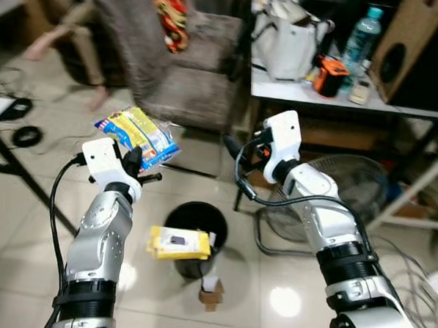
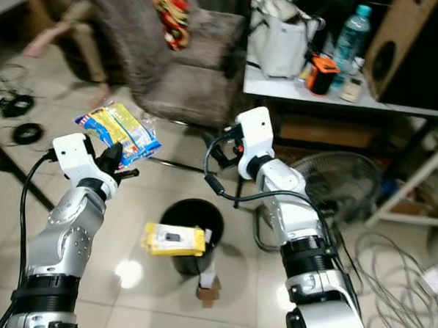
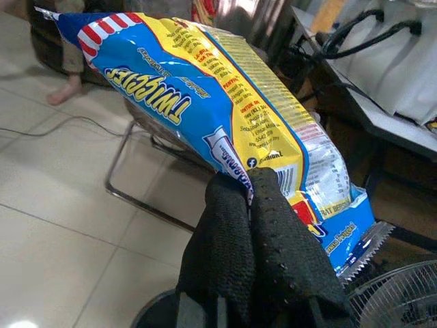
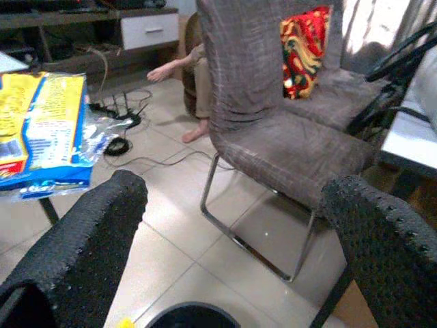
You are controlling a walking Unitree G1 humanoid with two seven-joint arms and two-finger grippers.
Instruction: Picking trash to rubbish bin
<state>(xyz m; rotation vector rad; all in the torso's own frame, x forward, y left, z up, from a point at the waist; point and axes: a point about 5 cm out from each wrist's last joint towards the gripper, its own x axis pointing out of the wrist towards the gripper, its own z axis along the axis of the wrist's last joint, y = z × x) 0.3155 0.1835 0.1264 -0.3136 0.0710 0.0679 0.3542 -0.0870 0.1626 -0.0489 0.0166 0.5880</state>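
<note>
My left gripper (image 1: 136, 162) is shut on the lower edge of a blue and yellow snack packet (image 1: 137, 132), held up in the air to the left of and above a black rubbish bin (image 1: 201, 220) on the tiled floor. In the left wrist view the two fingers (image 3: 232, 225) pinch the snack packet (image 3: 205, 89) tightly. A yellow wrapper (image 1: 178, 243) lies across the bin's near rim. My right gripper (image 1: 233, 147) hovers open above and behind the bin, fingers (image 4: 89, 239) spread wide with nothing between them.
A grey chair (image 1: 187, 74) with a red cushion stands behind the bin. A white table (image 1: 318, 92) with a bag and bottle is at the right, a floor fan (image 1: 350, 193) under it. A cardboard scrap (image 1: 211, 292) lies before the bin. A person's foot (image 1: 99, 96) and cables (image 1: 26, 134) are at the left.
</note>
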